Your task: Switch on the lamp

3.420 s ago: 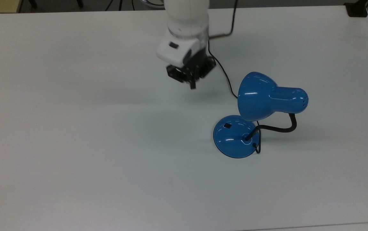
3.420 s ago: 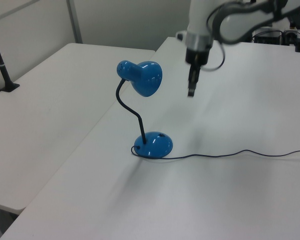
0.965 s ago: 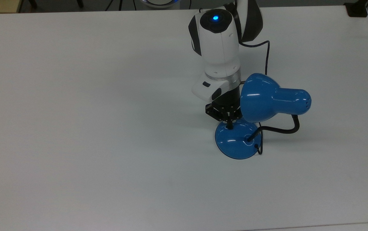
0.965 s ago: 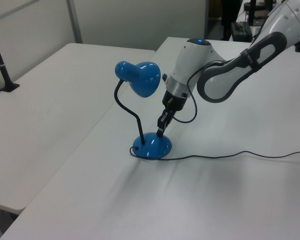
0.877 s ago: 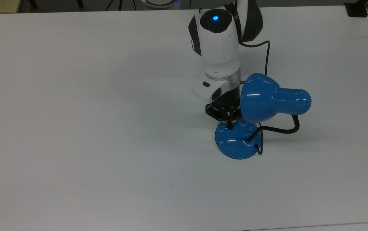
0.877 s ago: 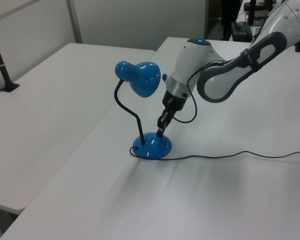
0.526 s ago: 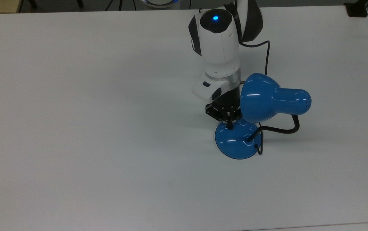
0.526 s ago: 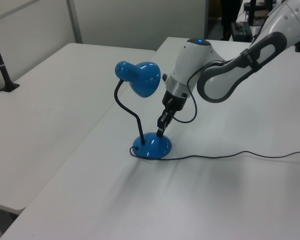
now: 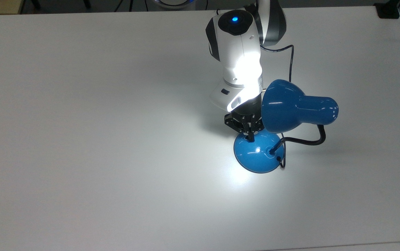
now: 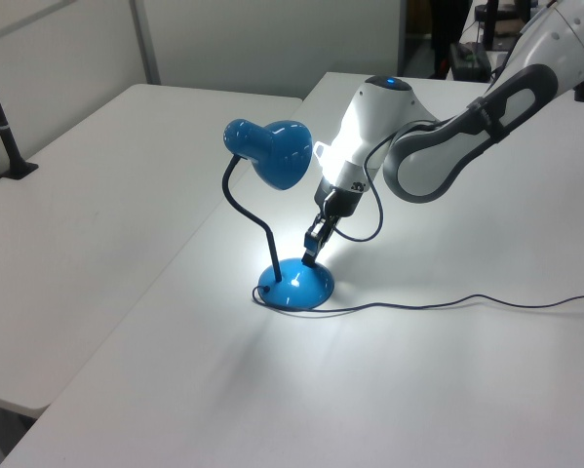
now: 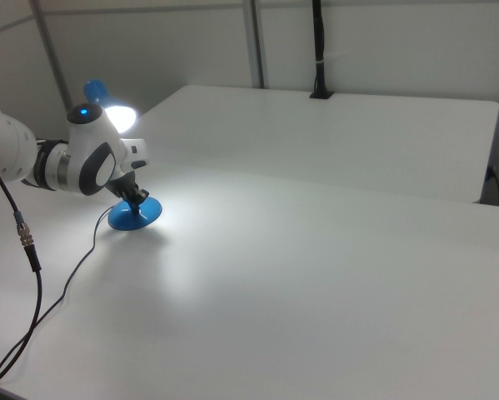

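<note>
Gripper [image 9: 249, 136] tip presses the lit lamp [image 9: 292, 108] base.

No text, label, brand, number or sign can be read in any of the views.
</note>
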You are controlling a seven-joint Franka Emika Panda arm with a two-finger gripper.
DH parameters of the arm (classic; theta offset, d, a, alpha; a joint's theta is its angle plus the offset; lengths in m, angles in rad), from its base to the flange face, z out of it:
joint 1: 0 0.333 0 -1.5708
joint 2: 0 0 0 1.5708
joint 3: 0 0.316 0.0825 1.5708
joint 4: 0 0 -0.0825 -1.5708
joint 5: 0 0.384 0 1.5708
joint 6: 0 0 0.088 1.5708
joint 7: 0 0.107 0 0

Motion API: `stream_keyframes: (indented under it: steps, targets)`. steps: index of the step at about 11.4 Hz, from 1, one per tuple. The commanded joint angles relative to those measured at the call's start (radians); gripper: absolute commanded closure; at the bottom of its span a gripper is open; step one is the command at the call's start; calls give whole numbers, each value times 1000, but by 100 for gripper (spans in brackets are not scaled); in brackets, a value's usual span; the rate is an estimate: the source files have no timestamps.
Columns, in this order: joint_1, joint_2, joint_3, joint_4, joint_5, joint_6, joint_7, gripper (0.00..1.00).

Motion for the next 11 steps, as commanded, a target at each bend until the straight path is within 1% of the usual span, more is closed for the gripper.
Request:
stream_keyframes:
  steps: [1, 2, 3, 4, 5, 6, 7, 8, 9, 10, 11]
  targets:
    - [21, -3, -9, 1, 19, 1, -2, 100]
    - [15, -30, -9, 4, 10, -130, -7, 100]
    - [-6, -65, -9, 10, 7, -275, -33, 100]
    - [-14, -101, -9, 9, 7, -394, -66, 95]
    - [-29, -133, -10, 12, 5, -522, -70, 82]
    - [-57, -177, -10, 11, -2, -633, -73, 60]
    - [-87, -231, -10, 11, -8, -733, -74, 48]
    - [-118, -291, -10, 11, -25, -817, -74, 19]
    - [-143, -355, -12, 11, -65, -891, -74, 0]
    - [-152, -416, -20, 11, -114, -948, -73, 0]
    - [-155, -470, -39, 11, -129, -990, -71, 0]
